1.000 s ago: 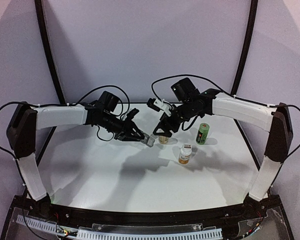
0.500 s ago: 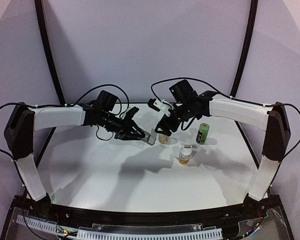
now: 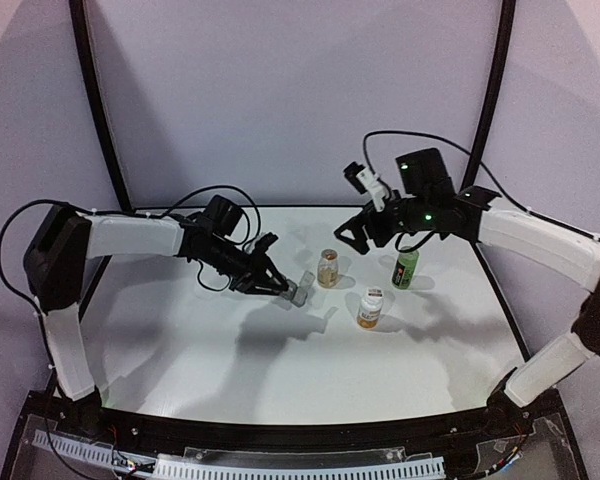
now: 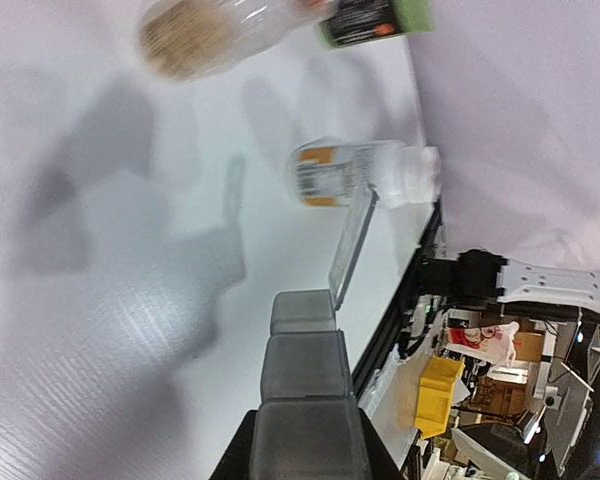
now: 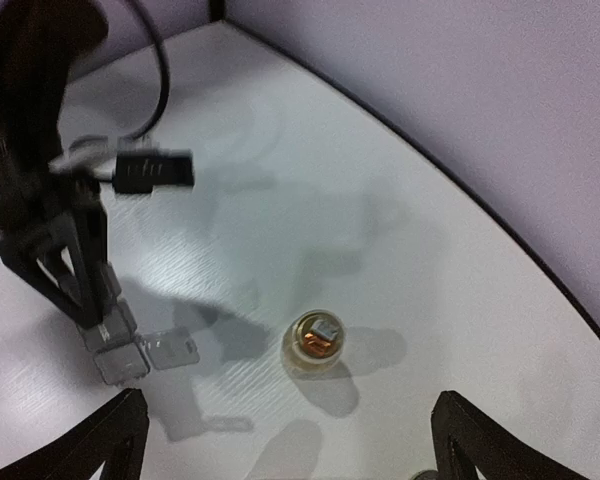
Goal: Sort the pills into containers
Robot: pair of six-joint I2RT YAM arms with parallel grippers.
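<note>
The containers [image 3: 298, 291], a grey strip of three joined compartments, are gripped at one end by my left gripper [image 3: 278, 287], which is shut on them just left of the bottles. In the left wrist view the containers [image 4: 304, 372] run away from the gripper [image 4: 306, 462], and the clear lid [image 4: 351, 246] of the far compartment stands open. Brownish pills [image 4: 185, 34] fill a small uncapped clear bottle [image 3: 327, 268]. My right gripper [image 3: 353, 237] hangs open above and right of that bottle [image 5: 315, 340], holding nothing, its fingertips [image 5: 110, 440] spread wide.
A green bottle [image 3: 406, 268] stands right of the clear one. A white-capped bottle [image 3: 369, 308] with an orange label stands nearer the front. The straight black table edge [image 5: 500, 230] runs behind the bottles.
My right gripper has risen and pulled back to the right, away from the clear bottle, with its jaws wider. The left gripper has dropped slightly with the containers.
</note>
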